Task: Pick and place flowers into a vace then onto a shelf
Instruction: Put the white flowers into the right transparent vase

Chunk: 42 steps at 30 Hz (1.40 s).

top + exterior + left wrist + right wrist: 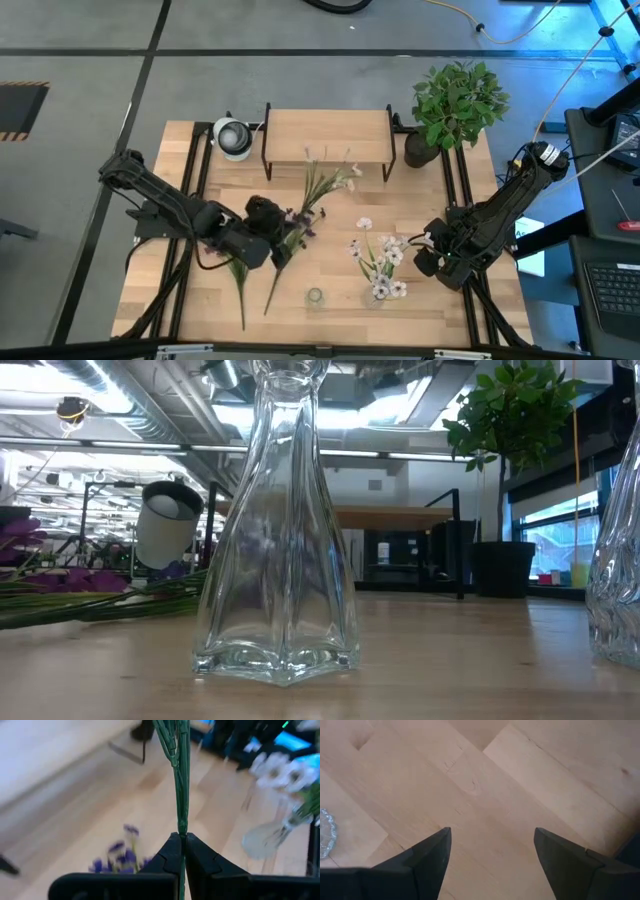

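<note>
My left gripper (278, 240) (181, 837) is at the table's middle left, shut on a green flower stem. That stem runs toward the shelf (328, 136) and ends in pale blossoms (340, 180). Purple flowers (300, 222) (60, 575) lie on the table beside the gripper, their stalks (243, 290) pointing to the near edge. An empty glass vase (315, 297) (280, 540) stands near the near edge. A second vase (380, 270) (267, 837) holds white flowers. My right gripper (438, 262) (492, 855) hovers open over bare wood to that vase's right. My left gripper pinches the green stem (181, 822) between its two fingertips (170, 851), on the bare stalk below where it branches. The stem runs on past the fingertips toward the shelf. Whether it is clear of the table I cannot tell.
A bushy potted plant (458, 100) stands at the far right corner beside the shelf. A white round device (233, 136) sits left of the shelf. Black frame rails (195, 200) run along both table sides. Bare wood lies between the vases and the shelf.
</note>
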Each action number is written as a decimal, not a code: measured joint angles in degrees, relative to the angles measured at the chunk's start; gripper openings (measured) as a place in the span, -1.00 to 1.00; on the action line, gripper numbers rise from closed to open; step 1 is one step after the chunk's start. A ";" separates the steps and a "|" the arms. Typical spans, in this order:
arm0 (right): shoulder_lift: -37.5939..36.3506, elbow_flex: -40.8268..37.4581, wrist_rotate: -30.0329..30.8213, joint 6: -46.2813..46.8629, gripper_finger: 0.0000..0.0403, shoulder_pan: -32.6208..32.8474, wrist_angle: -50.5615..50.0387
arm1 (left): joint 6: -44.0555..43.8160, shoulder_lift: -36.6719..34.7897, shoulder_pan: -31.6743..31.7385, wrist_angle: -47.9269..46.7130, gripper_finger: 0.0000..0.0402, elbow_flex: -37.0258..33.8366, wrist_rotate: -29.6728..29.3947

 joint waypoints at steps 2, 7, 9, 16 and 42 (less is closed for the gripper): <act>-0.10 0.92 -0.12 -0.01 0.42 -0.01 -0.33 | 4.22 -0.47 0.38 3.50 -0.98 0.00 -1.43; -1.73 6.12 -0.05 -2.96 0.42 -0.02 -1.42 | 15.12 -0.52 2.88 12.98 -0.97 0.05 -1.06; -2.51 9.14 0.68 -3.24 0.42 0.00 -3.16 | 19.00 -0.52 4.10 16.36 -0.97 0.07 -0.27; -3.37 22.11 8.50 -7.01 0.42 0.09 -11.37 | 30.47 -0.52 7.99 28.01 -0.97 0.09 8.45; -2.13 47.38 35.98 -82.29 0.42 -2.56 14.03 | 44.83 -0.42 15.82 48.10 -0.97 0.09 30.59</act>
